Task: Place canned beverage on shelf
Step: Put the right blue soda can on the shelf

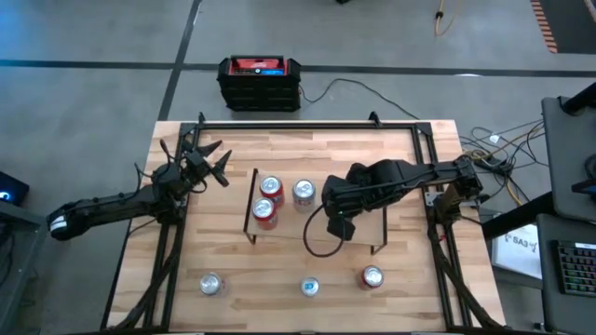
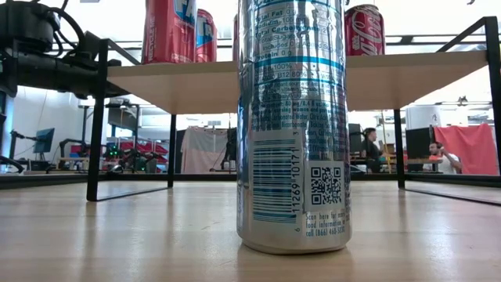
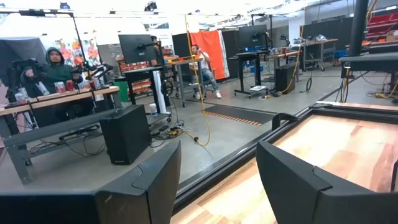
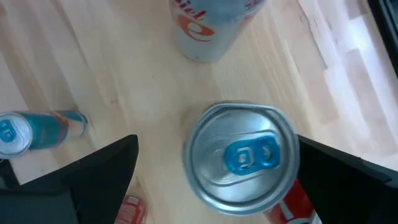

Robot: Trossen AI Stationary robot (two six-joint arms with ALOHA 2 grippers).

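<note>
Wooden shelf [image 1: 317, 209] sits mid-counter [image 1: 410, 149] with three cans on its left half: two red [image 1: 264, 213] and a silver one [image 1: 304, 192]. My right pincer [image 4: 217, 162] hangs over the shelf's right part, fingers spread wide around a red can with a blue tab [image 4: 241, 161], not touching it. Three more cans stand apart along the near edge; the middle one [image 1: 309, 287] has open wood around it. My left pincer [image 1: 207, 166] waits half open near the far-left corner, clear of everything.
</note>
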